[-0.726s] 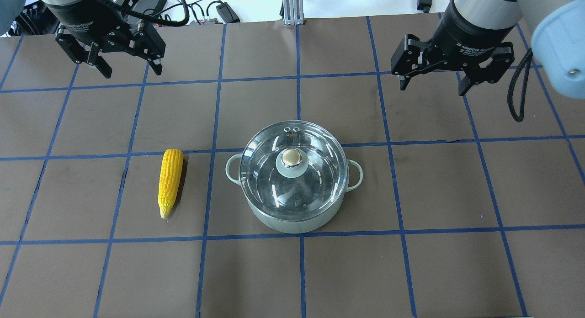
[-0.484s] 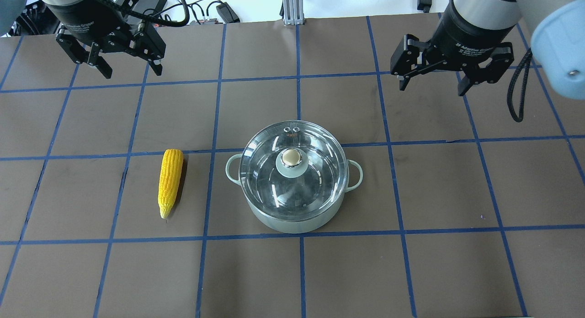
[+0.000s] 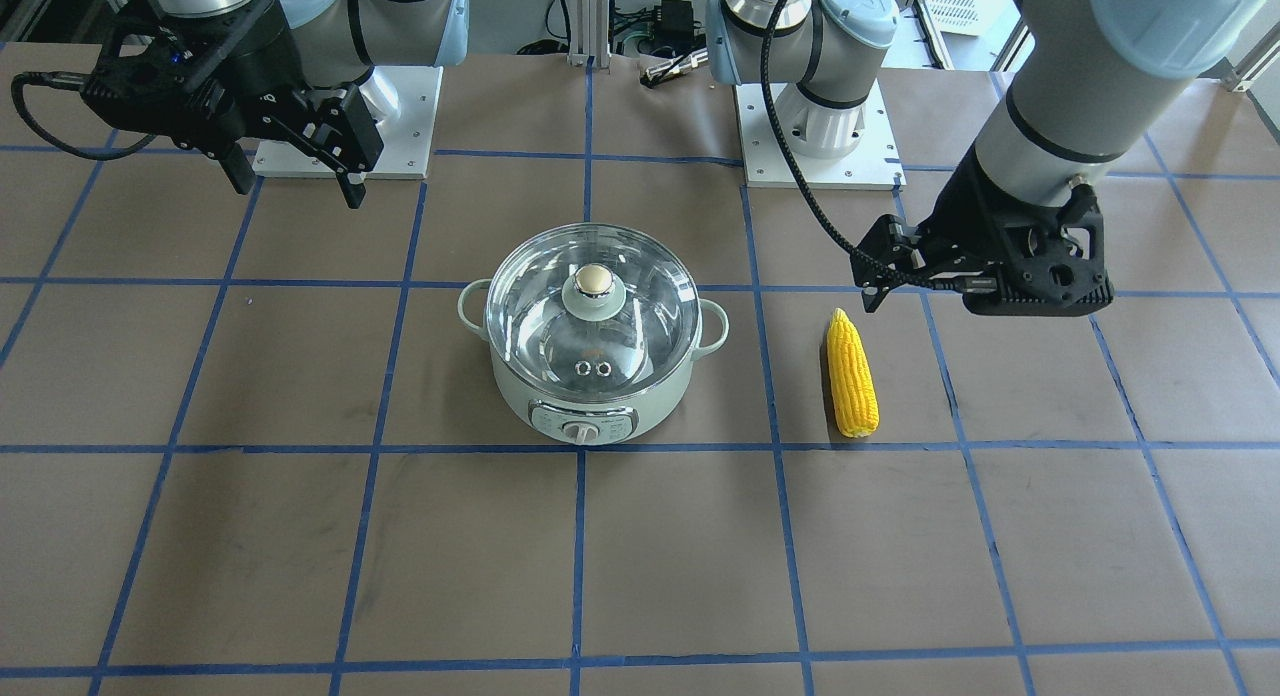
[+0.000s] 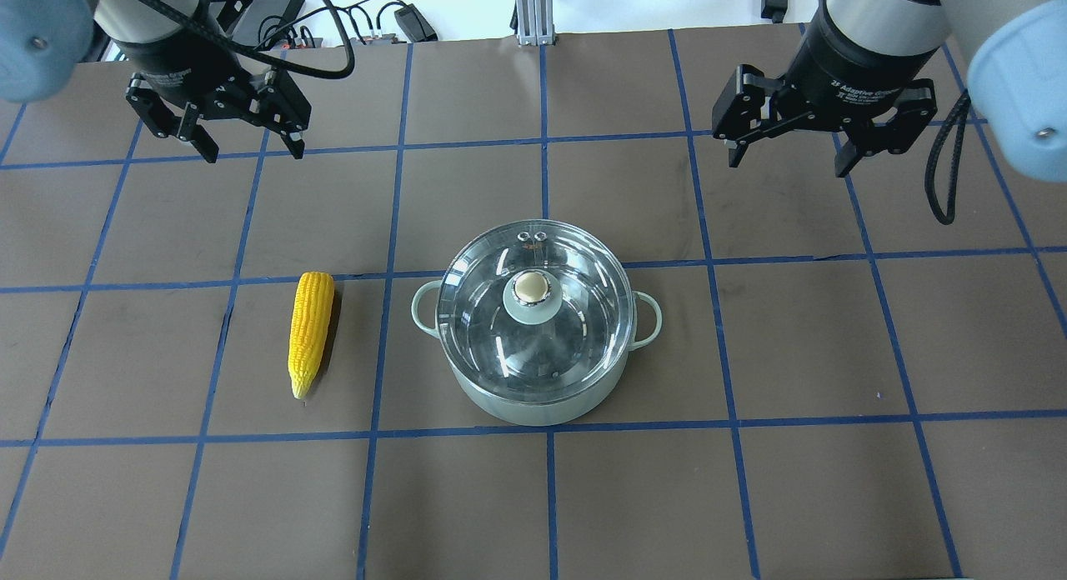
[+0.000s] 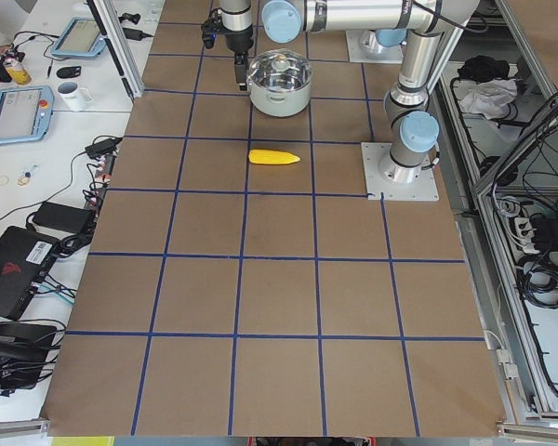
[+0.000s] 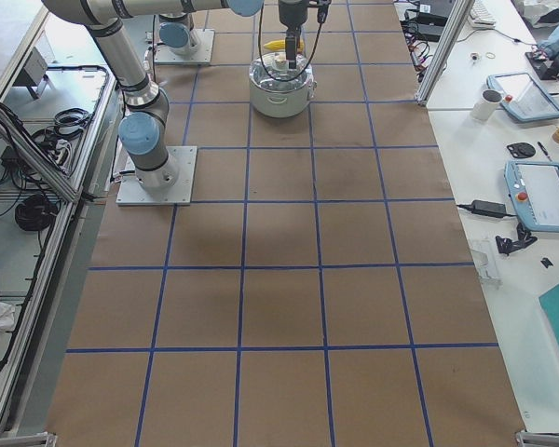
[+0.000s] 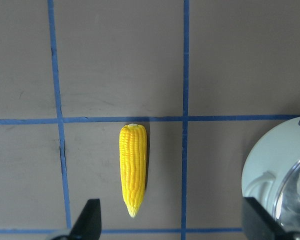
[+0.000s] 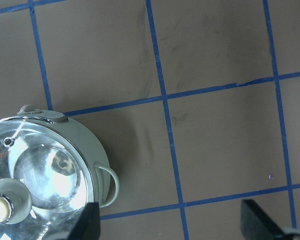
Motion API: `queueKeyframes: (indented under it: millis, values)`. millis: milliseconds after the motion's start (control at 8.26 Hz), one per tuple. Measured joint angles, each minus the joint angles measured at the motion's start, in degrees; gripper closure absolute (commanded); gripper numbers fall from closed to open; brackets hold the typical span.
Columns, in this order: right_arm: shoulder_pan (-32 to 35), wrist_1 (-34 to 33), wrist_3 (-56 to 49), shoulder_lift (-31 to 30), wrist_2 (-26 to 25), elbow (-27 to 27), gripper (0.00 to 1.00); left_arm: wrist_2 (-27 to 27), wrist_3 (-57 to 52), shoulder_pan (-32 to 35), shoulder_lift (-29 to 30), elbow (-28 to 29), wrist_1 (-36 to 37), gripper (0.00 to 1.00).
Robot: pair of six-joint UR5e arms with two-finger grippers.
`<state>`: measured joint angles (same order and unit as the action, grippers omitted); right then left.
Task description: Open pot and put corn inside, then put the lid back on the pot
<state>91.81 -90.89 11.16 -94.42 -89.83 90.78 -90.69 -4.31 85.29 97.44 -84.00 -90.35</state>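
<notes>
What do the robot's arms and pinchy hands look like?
Both arms are silver-grey tubes with pale blue round caps at the joints. The left gripper and right gripper are black, each with two chunky fingers. White letters on the right one say "Adaptive Gripper". Black cables loop beside both.

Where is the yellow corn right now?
In the overhead view the corn lies left of the pot, not touching it, on the robot's left side.
</notes>
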Motion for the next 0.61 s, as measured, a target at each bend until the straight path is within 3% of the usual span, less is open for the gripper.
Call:
queueKeyframes:
  millis: [242, 605]
  values:
    - [0.0, 1.0, 0.0, 0.0, 0.0, 0.0, 0.00, -0.1, -1.5, -0.4, 2.1, -7.3, 9.3, 0.00]
    - [1.1, 0.5, 0.5, 1.3, 1.3, 0.2, 0.00, -0.4, -5.0, -0.9, 4.0, -14.5, 13.9, 0.00]
